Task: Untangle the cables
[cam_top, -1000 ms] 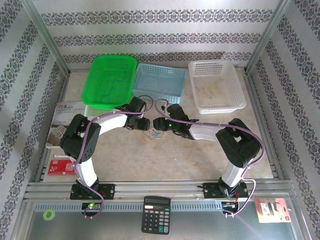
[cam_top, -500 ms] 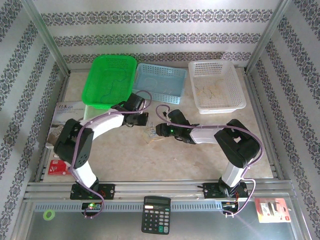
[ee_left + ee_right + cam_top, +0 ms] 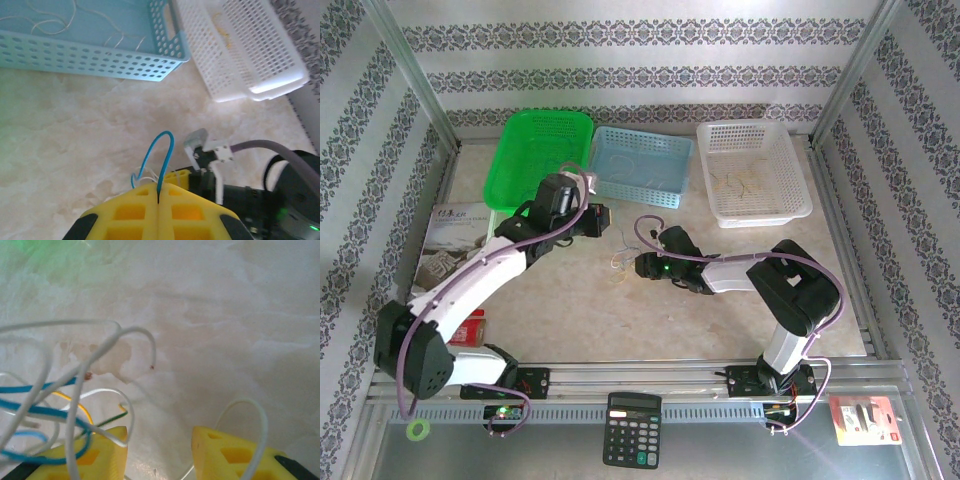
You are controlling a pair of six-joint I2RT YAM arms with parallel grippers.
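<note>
Left gripper (image 3: 158, 194) pinched tight on the blue wire (image 3: 164, 142), loop arching just ahead; right gripper (image 3: 160, 452) jaws apart, tangle of cables (image 3: 42, 410) draped over one finger.

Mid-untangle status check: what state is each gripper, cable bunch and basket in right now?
Left gripper: shut on the blue cable.
Right gripper: open, loose cables around its fingers.
Tangle: bunched on the table between the grippers.
Blue basket: upright, whitish wires inside.
White basket: upright, yellowish wires inside.

The cables (image 3: 623, 263) sit on the table (image 3: 650, 320) before the baskets (image 3: 640, 192).
</note>
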